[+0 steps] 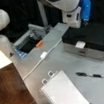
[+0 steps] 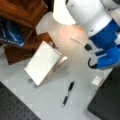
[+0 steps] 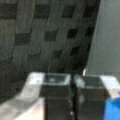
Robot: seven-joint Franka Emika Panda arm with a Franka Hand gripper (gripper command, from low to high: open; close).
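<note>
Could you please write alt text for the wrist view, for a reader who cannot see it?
The gripper fills the bottom of the wrist view, its two fingers pressed together with nothing between them, over a dark woven surface. A plain grey surface runs along the right.

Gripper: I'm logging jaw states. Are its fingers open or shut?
Shut. In the wrist view the gripper has its two fingertips pressed together, nothing between them, over a dark woven surface.

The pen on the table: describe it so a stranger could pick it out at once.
Start at the grey table in a front view and find the white spiral notepad near its bottom edge. To the notepad's right, apart from it, lies the pen. It is the only slim dark stick there, flat on the table.
</note>
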